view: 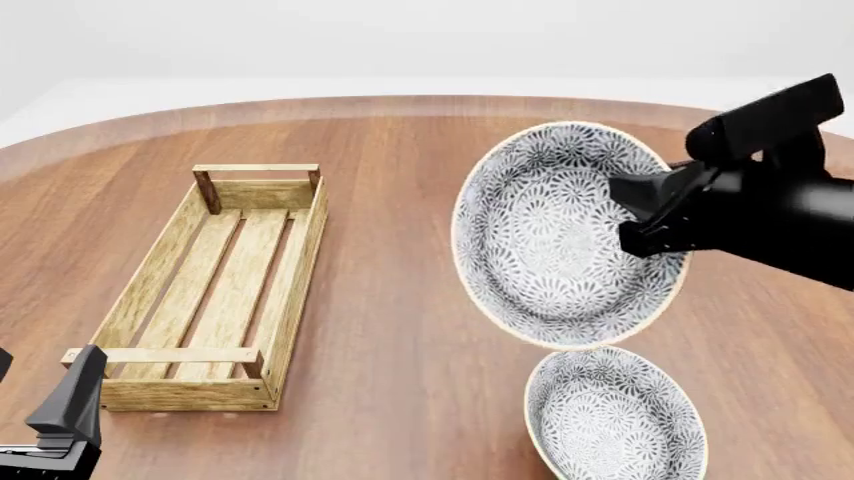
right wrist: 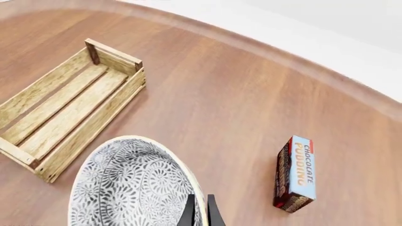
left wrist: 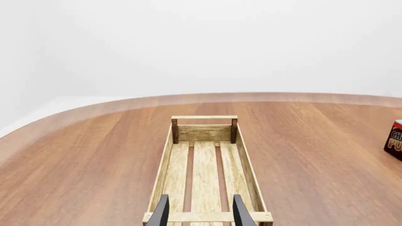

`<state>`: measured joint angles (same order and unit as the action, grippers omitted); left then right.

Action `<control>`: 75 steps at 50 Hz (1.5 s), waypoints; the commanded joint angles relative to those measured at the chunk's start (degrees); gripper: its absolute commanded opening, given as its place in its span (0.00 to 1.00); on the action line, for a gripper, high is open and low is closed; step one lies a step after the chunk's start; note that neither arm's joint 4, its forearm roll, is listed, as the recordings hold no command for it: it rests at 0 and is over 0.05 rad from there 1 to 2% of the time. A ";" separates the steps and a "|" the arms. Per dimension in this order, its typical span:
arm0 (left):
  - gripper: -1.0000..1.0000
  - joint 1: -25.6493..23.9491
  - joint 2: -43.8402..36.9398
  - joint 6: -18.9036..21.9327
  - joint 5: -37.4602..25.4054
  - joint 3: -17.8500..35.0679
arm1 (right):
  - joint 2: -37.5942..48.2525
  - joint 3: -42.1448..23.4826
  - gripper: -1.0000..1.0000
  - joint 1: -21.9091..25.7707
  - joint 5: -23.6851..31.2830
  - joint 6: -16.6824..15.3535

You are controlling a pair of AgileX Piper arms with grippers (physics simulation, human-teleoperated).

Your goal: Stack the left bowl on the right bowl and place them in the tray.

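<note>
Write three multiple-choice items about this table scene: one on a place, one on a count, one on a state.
1. Where is the long light wooden slatted tray?
A. On the table's left side
B. Under the lifted bowl
C. On the small printed box

2. How many patterned grey-and-white bowls show in the front view?
A. One
B. Two
C. Three

3. What is the right hand doing?
A. Hanging open over the tray
B. Resting on the table
C. Clamping the rim of the raised, tilted patterned bowl

Answers:
1 A: the tray lies left of both bowls.
2 B: one raised, and a second patterned bowl resting on the brown wooden table.
3 C: its fingers pinch the rim, and the bowl is in the air.
</note>
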<state>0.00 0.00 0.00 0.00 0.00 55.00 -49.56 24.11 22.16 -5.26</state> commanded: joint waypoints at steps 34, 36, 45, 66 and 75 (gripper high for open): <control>1.00 0.00 0.00 0.00 0.00 0.00 | -22.15 16.57 0.00 -6.83 5.57 8.23; 1.00 0.00 0.00 0.00 0.00 0.00 | -22.30 17.11 0.00 -6.85 5.33 8.44; 1.00 0.00 0.00 0.00 0.00 0.00 | -23.49 20.15 0.00 -7.08 4.35 9.52; 1.00 0.00 0.00 0.00 0.00 0.00 | -24.54 28.76 0.00 -8.48 0.70 13.54; 1.00 0.00 0.00 0.00 0.00 0.00 | -24.05 31.42 0.00 -8.91 -0.91 15.41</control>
<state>0.00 0.00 0.00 0.00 0.00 31.02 -20.80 15.77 22.76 8.04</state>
